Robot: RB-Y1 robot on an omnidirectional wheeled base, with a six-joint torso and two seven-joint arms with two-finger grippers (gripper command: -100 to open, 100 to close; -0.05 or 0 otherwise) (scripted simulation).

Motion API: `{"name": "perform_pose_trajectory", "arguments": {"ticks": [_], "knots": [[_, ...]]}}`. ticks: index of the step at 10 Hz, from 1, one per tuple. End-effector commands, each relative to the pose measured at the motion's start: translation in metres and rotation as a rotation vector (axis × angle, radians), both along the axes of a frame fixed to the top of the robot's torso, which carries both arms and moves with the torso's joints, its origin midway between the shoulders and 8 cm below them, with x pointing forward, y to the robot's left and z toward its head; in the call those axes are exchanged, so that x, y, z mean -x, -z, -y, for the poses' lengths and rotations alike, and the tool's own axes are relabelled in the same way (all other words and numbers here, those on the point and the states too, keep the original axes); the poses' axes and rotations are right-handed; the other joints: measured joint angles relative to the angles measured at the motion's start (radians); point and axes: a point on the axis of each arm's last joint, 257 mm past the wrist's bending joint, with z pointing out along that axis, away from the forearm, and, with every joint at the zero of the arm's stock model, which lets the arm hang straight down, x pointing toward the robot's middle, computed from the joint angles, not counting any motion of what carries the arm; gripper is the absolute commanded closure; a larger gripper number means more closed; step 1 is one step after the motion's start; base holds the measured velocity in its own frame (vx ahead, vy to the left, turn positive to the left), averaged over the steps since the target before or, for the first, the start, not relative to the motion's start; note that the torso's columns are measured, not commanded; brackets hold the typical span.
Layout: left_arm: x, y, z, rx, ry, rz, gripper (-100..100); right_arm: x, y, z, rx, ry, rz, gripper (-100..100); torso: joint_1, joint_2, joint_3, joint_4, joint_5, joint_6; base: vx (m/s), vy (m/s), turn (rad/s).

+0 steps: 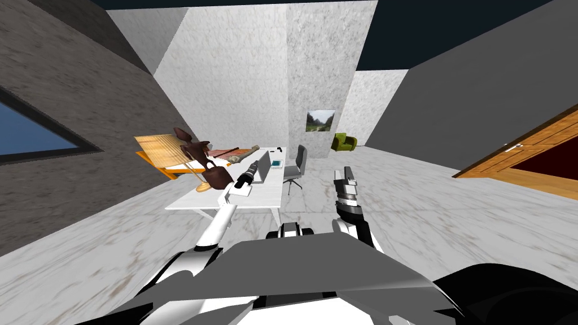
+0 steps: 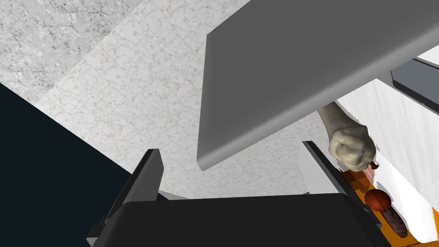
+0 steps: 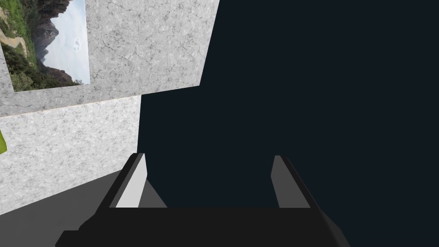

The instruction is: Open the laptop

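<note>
Holding the left gripper [image 1: 254,167] out over the white desk [image 1: 226,200], right at the near side of the grey laptop [image 1: 265,171]. Spreading both fingers [image 2: 148,180] wide apart and gripping nothing. Looking along that hand at the laptop's lid [image 2: 300,64], a flat grey slab tilted up off the darker base [image 2: 418,79], with its rounded corner in the gap between the fingers. Not managing to tell whether it is touching either one. Finding the laptop on the far right part of the desk, partly open, with a grey office chair [image 1: 297,165] just to its right. Noting a pale, knobbly roll [image 2: 349,148] lying beyond the laptop at the desk's far end, and a dark brown figurine [image 1: 209,169] standing on the desk's left side. Holding the right gripper [image 1: 346,172] raised well to the right of the desk, fingers [image 3: 133,184] likewise spread and empty.
</note>
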Motion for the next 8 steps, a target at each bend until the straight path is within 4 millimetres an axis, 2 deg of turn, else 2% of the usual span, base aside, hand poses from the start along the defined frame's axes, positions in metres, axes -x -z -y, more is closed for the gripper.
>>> {"name": "perform_pose_trajectory", "arguments": {"ticks": [1,4,7,8], "knots": [[-0.002,0.003,0.003,0.078,0.003,-0.005,100,0.0,0.0,0.0,0.0,0.0,0.0,0,-0.001,0.0,0.0,0.0,0.0,0.0,0.011,0.059,0.008],[-0.006,0.008,0.009,0.233,0.011,-0.015,100,0.0,0.0,0.0,0.0,0.0,0.0,0,0.01,-0.005,-0.003,-0.004,0.004,-0.004,-0.006,0.131,0.015],[-0.01,0.014,0.016,0.389,0.019,-0.026,100,0.0,0.0,0.0,0.0,0.0,0.0,0,0.007,-0.008,-0.005,-0.007,0.005,-0.005,0.004,0.141,0.028],[-0.01,0.004,0.018,0.343,0.028,-0.005,100,0.0,0.0,0.0,0.0,0.0,0.0,0,0.006,-0.007,-0.004,-0.007,0.004,-0.004,-0.005,0.066,0.005]]}}
